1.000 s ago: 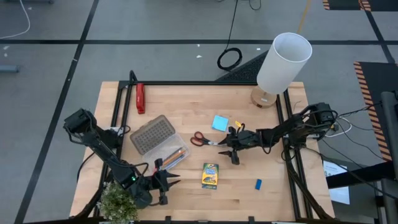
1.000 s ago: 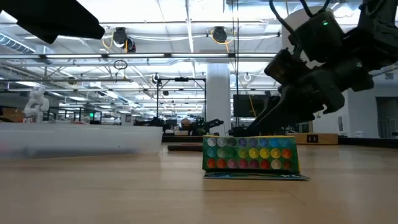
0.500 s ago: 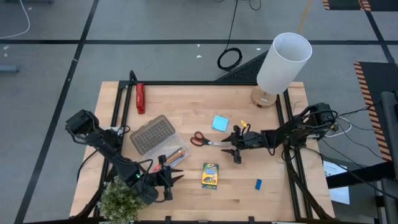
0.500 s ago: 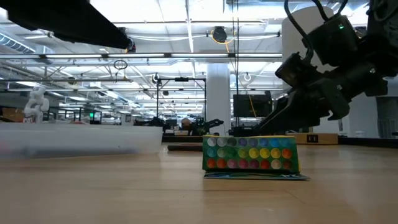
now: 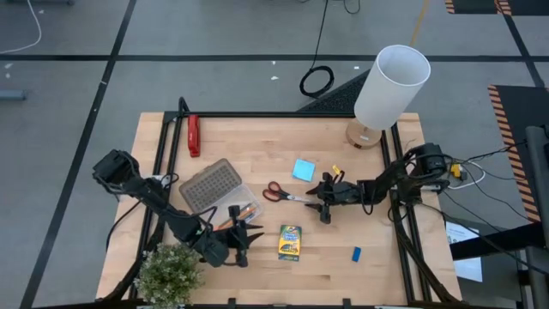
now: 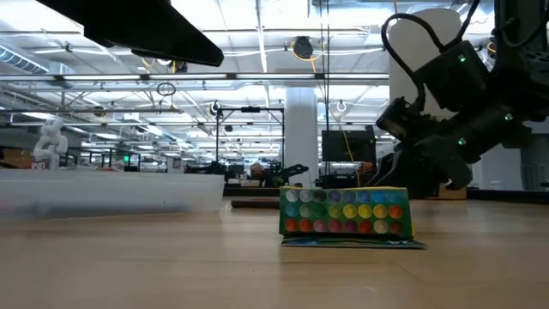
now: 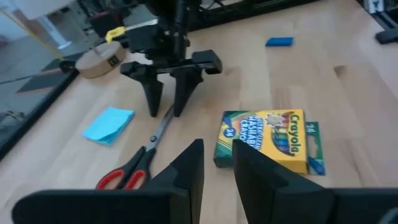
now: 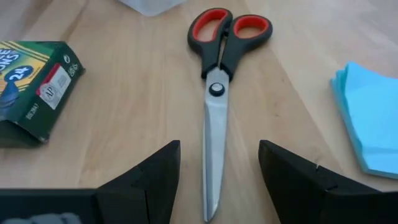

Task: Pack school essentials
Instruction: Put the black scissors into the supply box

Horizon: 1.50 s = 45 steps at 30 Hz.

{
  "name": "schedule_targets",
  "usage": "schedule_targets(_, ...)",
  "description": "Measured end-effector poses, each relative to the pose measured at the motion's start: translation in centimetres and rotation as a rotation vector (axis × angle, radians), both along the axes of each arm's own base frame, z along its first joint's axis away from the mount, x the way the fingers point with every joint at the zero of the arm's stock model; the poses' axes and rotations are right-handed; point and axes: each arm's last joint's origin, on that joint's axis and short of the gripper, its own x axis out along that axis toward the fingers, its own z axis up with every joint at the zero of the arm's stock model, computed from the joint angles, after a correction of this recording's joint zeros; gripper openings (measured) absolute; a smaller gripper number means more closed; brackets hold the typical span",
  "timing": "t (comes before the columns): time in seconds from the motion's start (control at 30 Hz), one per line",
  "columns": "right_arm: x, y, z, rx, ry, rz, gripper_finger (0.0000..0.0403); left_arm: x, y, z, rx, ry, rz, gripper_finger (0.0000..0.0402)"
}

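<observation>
Straddling the scissors' (image 8: 217, 106) blade tips on the counter (image 5: 343, 257), the right gripper (image 5: 323, 204) is spread wide; the left gripper (image 5: 242, 247), narrowly parted, hovers beside the crayon box (image 5: 292, 241).

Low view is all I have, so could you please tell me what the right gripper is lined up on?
Observer: The right gripper is open, straddling the blades of the scissors, which lie flat on the table.
Operator: Which way do the handles point?
Observer: Away from it, toward the clear case.
Operator: And the left gripper?
Observer: The left gripper is open beside the crayon box, apart from it and holding nothing.
</observation>
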Motion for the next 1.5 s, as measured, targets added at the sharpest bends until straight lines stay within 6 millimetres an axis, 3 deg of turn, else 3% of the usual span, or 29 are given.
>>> schedule_targets(0.4,0.1,0.6,-2.0,0.046,-0.021,-0.067,0.0203,0.1,-0.1,0.3,-0.017,-0.019,-0.022,0.0088)
schedule_targets(1.07,0.0,1.0,-2.3,-0.01,-0.01,-0.023,0.0057,0.1,-0.2,0.3,0.004,-0.019,-0.036,0.0088)
schedule_targets(1.5,0.0,1.0,-2.3,-0.002,-0.01,-0.012,0.0044,0.1,-0.2,0.3,0.01,-0.017,-0.038,0.0088)
